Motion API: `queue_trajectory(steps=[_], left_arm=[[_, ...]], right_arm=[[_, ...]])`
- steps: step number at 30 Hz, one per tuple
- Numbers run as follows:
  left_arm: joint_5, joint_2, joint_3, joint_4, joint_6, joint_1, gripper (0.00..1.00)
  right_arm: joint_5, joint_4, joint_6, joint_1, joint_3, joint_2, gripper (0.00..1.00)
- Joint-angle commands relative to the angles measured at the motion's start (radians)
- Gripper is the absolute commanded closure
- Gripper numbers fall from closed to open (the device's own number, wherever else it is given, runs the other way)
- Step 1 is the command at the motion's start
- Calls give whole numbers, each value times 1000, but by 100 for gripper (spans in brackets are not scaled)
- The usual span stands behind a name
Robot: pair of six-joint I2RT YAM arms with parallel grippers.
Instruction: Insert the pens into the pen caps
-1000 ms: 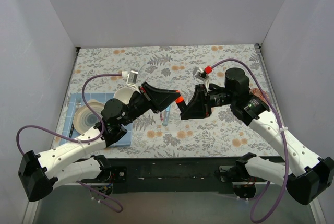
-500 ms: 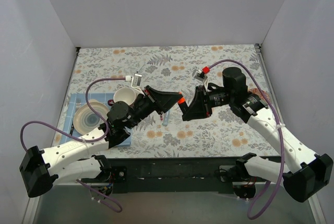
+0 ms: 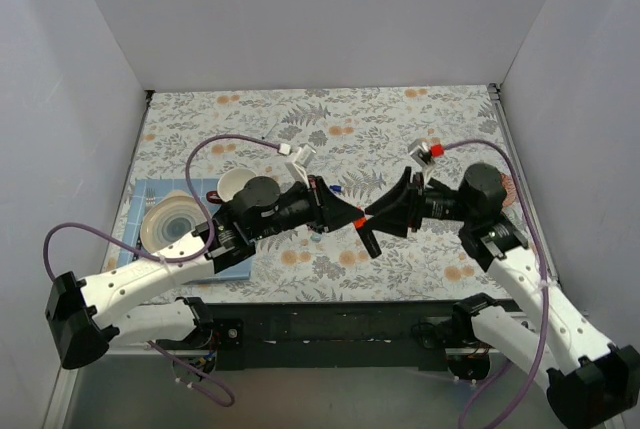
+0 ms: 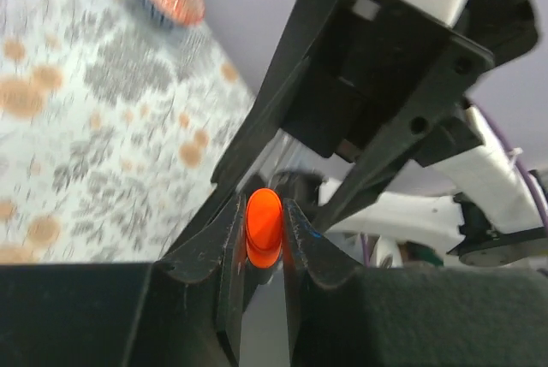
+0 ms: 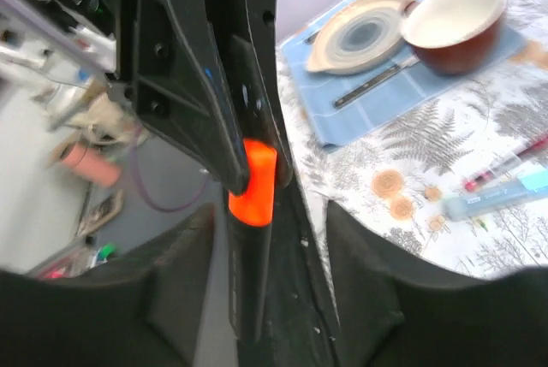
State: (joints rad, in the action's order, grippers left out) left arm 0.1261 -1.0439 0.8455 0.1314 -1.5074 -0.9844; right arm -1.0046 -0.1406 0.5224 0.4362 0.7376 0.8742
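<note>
Orange cap (image 4: 264,228) pinched between the pressed-in fingers of the left gripper (image 3: 350,217), held in the air over the desk (image 3: 400,119). Black pen (image 5: 248,281) runs straight out of the cap toward the right gripper (image 3: 369,233), whose fingers stand spread on either side of the barrel, apparently clear of it. Judgement: first pen looks seated in its cap, though how deep I cannot tell. Beyond, the light blue pen (image 5: 501,198) lies flat on the desk, uncapped as far as shows. Farther off is a blue mat (image 5: 377,119) with plate (image 5: 360,33) and bowl (image 5: 454,20). Next move likely calls for the left gripper to lay the capped pen down. The blue pen then wants a pick-up square to its barrel. Dark blue cap not located for certain.
</note>
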Motion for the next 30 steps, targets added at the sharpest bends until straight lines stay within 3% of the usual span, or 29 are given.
queue_trajectory(steps=[1,5,8,13,16,25,30], left_arm=[[156,-83,127,-278,88,42,100],[71,-169,211,-369,130,76,100],[14,-214,204,-371,116,114,100],[35,-335,176,-348,107,177,100],[29,-408,188,-351,196,188,100],[4,-727,368,-493,345,204,100],[-9,-804,411,-477,331,216,93]], right_arm=[[222,-74,85,-19,-220,-228,26],[314,140,96,-19,-326,-482,14],[379,268,96,-17,-310,-565,11],[487,404,62,-19,-228,-593,10],[535,461,16,-17,-187,-566,11],[538,417,31,-17,-213,-537,11],[547,415,18,-19,-216,-529,12]])
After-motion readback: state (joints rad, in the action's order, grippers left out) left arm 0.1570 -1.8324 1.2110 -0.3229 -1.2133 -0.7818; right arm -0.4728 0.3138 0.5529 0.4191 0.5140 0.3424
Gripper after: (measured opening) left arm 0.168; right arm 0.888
